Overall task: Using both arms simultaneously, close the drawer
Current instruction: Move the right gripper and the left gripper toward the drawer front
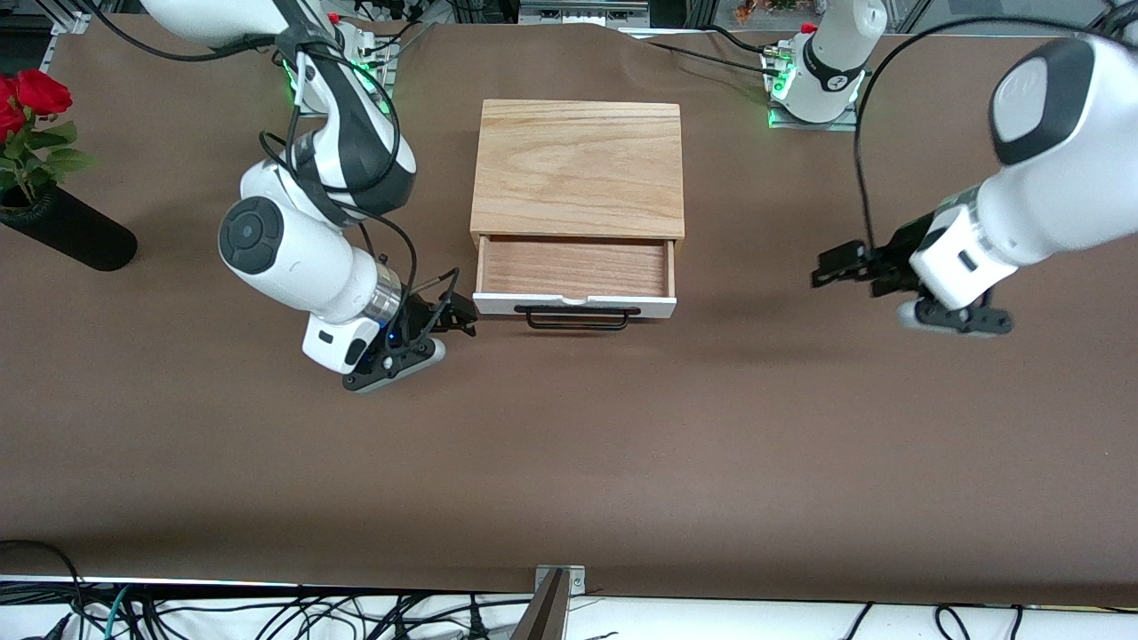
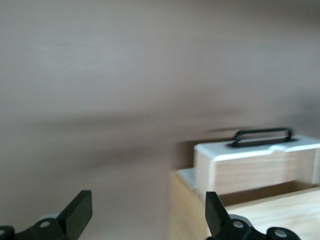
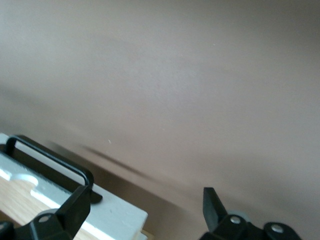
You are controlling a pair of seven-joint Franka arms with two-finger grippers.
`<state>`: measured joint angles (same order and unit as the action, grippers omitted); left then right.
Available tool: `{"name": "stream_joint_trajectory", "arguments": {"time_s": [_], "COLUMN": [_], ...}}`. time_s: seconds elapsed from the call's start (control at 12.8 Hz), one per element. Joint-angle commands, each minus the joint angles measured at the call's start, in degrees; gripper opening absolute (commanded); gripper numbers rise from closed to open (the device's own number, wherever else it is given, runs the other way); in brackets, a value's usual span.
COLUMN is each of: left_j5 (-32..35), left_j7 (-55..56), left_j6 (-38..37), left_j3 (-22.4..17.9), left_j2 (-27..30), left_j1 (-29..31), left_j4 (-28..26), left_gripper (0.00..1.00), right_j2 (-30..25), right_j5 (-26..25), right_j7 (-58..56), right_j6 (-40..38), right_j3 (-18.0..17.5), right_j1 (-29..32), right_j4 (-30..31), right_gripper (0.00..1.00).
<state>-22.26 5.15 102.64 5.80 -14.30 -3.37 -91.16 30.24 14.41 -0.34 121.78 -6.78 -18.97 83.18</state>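
The drawer (image 1: 574, 268) stands pulled out of the light oak casing (image 1: 578, 169), showing its reddish-brown inside, white front panel (image 1: 498, 307) and black wire handle (image 1: 578, 318). My right gripper (image 1: 458, 316) is open and empty, close beside the front panel's corner at the right arm's end. In the right wrist view that corner (image 3: 115, 215) and the handle (image 3: 50, 155) lie by one finger (image 3: 75, 207). My left gripper (image 1: 831, 265) is open and empty over bare table toward the left arm's end, well apart from the drawer. The left wrist view shows the panel (image 2: 260, 148) farther off.
A black vase (image 1: 71, 233) with red roses (image 1: 31, 93) stands at the right arm's end of the table. Brown cloth covers the table. Cables and a metal bracket (image 1: 556, 582) run along the edge nearest the front camera.
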Motion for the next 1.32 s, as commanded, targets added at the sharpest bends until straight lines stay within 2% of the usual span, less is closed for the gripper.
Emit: {"name": "stream_joint_trajectory", "arguments": {"time_s": [0.0, 0.39, 0.62, 1.01, 1.25], "left_j5": [-5.69, -5.87, -5.70, -5.52, -4.56], "left_j7": [-0.58, -0.84, -0.75, -0.23, -0.31], "left_j6": [5.17, 16.00, 22.41, 19.80, 17.35], "left_j3": [-0.35, -0.52, -0.53, -0.44, -0.26], "left_j2": [-4.14, -12.48, -15.75, -16.46, -16.46], "left_j1": [-4.51, -13.14, -14.82, -18.33, -18.43], "left_j4": [0.90, 1.42, 1.43, -0.50, -1.91], "left_gripper": [1.00, 1.00, 1.00, 1.00, 1.00], "right_j2": [2.44, 7.01, 8.60, 8.60, 8.16], "right_j5": [1.59, 1.59, 1.76, 5.79, 6.69], "right_j7": [0.25, 1.21, 1.04, 0.86, 0.86], "right_j6": [1.26, 7.41, 7.24, -0.65, -4.79], "right_j3": [-0.43, -0.43, -0.43, -0.78, -0.78], "right_j1": [-0.63, -3.44, -4.76, -5.03, -4.76], "right_j4": [-1.97, -1.97, -1.97, -1.88, -1.97], "right_gripper": [1.00, 1.00, 1.00, 1.00, 1.00]}}
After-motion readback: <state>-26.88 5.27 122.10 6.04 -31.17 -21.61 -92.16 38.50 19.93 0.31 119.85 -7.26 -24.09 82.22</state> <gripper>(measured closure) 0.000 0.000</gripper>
